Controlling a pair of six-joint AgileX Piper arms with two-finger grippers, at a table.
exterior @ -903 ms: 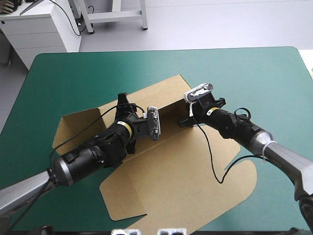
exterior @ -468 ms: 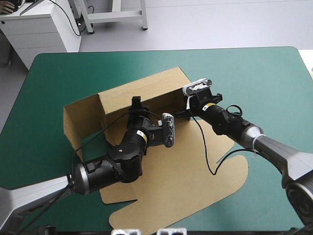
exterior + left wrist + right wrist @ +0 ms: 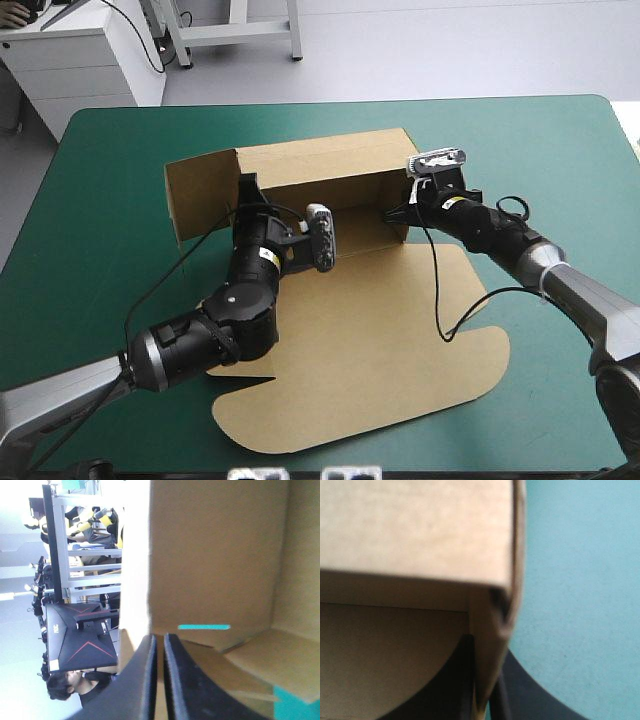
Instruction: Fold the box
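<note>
On the teal-green cover (image 3: 110, 140), toward its far half, the box (image 3: 380, 340) sits with its long back wall raised. That wall runs left to right, nearly along the table's far edge, with the right end a little farther away, and the flat lid panel spreads toward the robot. From above, the left gripper (image 3: 248, 192) reaches into the box's left end and the right gripper (image 3: 396, 212) meets the right end wall. Along the left wrist, the black fingers (image 3: 142, 680) are all but together, holding nothing, with the box's inner corner ahead. Along the right wrist, the fingers (image 3: 450, 680) clamp the end wall at its corner. To do this well, I judge, both end walls should swing upright in step, bending on the scored creases without twisting, and the back wall should stand square before any tuck.
</note>
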